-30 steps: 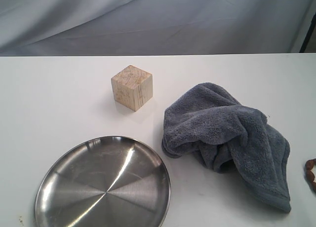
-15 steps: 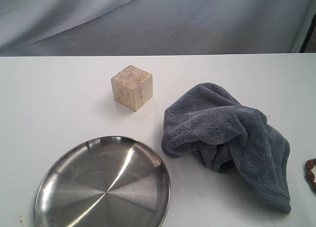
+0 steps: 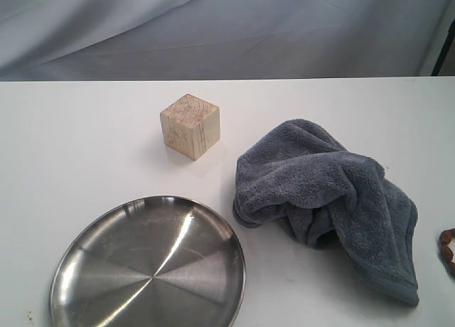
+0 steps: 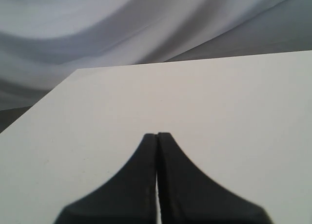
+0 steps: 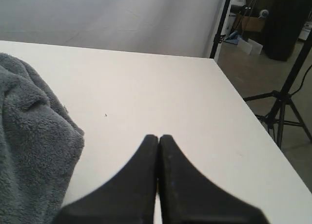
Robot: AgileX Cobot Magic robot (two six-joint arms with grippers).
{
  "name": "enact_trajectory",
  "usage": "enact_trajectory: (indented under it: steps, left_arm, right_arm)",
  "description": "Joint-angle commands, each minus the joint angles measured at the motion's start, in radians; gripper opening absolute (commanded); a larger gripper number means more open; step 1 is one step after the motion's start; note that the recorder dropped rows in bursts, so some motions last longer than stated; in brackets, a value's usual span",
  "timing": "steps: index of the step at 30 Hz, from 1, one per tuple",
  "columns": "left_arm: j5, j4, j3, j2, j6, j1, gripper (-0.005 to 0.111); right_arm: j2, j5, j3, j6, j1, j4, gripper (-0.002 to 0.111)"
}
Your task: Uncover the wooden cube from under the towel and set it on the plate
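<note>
Exterior view: the pale tan wooden cube (image 3: 190, 126) is seen uncovered on the white table (image 3: 71, 142), beyond the round shiny steel plate (image 3: 106, 270) and left of the crumpled grey-blue plush towel (image 3: 327, 199), touching neither. The fingers of the black left gripper (image 4: 157, 135) and right gripper (image 5: 159, 136) are pressed together, with nothing held.

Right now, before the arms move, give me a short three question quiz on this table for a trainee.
1. True or false: the wooden cube is hidden under the towel.
2. What lies on the plate? A: the cube. B: the towel. C: nothing.
3. Fill in: the left gripper and right gripper are both ____.
Key: 1. False, the cube stands bare, apart from the towel. 2. C. 3. shut.
</note>
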Motion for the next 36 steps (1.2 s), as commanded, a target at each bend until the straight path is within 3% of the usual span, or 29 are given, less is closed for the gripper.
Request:
enact_trajectory:
  steps: [1, 9, 13, 14, 18, 20, 23, 29, 32, 36]
  left_arm:
    - [-0.004, -0.013, 0.004, -0.005, 0.002, 0.003, 0.001]
    - [-0.004, -0.013, 0.004, -0.005, 0.002, 0.003, 0.001]
    - [-0.004, -0.013, 0.004, -0.005, 0.002, 0.003, 0.001]
    - [-0.004, -0.013, 0.004, -0.005, 0.002, 0.003, 0.001]
    - [-0.004, -0.013, 0.004, -0.005, 0.002, 0.003, 0.001]
    - [-0.004, -0.013, 0.004, -0.005, 0.002, 0.003, 0.001]
    - [-0.004, -0.013, 0.004, -0.005, 0.002, 0.003, 0.001]
    - [-0.004, -0.013, 0.004, -0.005, 0.002, 0.003, 0.001]
    - [-0.004, -0.013, 0.004, -0.005, 0.002, 0.003, 0.001]
    - [-0.004, -0.013, 0.004, -0.005, 0.002, 0.003, 0.001]
  right_arm:
    - [-0.007, -0.076, 0.003, -0.005, -0.005, -0.121, 0.0]
    - [-0.007, -0.514, 0.003, -0.003, -0.005, -0.133, 0.0]
    - [-0.007, -0.646, 0.003, 0.01, -0.005, -0.131, 0.0]
    - [-0.007, -0.687, 0.003, 0.054, -0.005, -0.115, 0.0]
    - [-0.007, -0.805, 0.003, 0.538, -0.005, -0.039, 0.0]
    - [-0.006, -0.874, 0.003, 0.603, -0.005, -0.075, 0.0]
    - [0.011, -0.888, -0.027, 0.683, -0.005, -0.372, 0.0]
    - [0.275, -0.828, -0.262, 1.184, -0.005, -0.936, 0.0]
    - [0.495, -0.922, -0.379, 1.395, -0.005, -1.13, 0.0]
    - [0.823, -1.176, -0.546, 1.505, -0.005, -1.301, 0.0]
